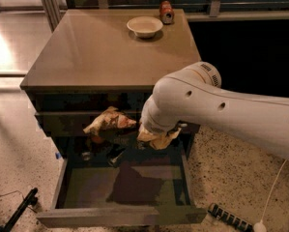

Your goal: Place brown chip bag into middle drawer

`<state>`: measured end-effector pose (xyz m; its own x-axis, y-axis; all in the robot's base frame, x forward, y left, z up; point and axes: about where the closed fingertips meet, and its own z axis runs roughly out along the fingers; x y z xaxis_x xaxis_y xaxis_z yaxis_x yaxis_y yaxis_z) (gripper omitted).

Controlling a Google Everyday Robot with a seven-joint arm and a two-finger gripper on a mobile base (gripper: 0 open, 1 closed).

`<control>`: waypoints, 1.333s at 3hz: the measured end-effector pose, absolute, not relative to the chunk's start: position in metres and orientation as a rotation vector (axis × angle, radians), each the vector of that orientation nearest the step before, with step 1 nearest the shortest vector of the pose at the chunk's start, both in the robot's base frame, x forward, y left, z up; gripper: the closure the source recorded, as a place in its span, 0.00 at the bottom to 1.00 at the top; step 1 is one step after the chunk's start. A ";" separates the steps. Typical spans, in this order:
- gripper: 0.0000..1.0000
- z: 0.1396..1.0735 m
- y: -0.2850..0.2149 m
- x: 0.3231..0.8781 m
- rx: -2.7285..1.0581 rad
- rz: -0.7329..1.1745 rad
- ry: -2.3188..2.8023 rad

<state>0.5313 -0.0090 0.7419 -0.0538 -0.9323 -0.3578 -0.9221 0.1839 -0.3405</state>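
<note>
Right now my gripper (136, 133) hangs in front of the desk (110, 57), just below its front edge and above the open middle drawer (120, 215). Most of it sits tucked under the thick white end of my arm (192, 105), which reaches in from the right. It is clamped on the brown chip bag (110, 122), and the bag is up in the air, clear of the drawer's floor.

One crumpled end of the bag sticks out to the left, in front of the scratched drawer front (62, 122) above. A tan-yellow end shows under my arm on the right. The bag is over the back part of the drawer, nearer the desk than the drawer's front panel. A dark shadow lies on the flat grey floor below it.

The drawer is pulled well out towards the camera, and its thin side walls and plain front panel are in view.

On the desk top, a white bowl (144, 26) stands near the back edge, right of centre. A small red-orange can (166, 12) stands just behind it, towards the back right corner, close to the bowl but apart from it.

On the speckled ground to the right of the drawer lies a white cable (274, 187).
</note>
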 end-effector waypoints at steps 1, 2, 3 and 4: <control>1.00 0.737 -0.007 0.531 -1.705 -0.017 1.956; 1.00 0.697 -0.009 0.528 -1.688 0.033 1.992; 1.00 0.673 -0.013 0.525 -1.684 0.063 2.025; 1.00 0.647 -0.023 0.520 -1.694 0.082 2.071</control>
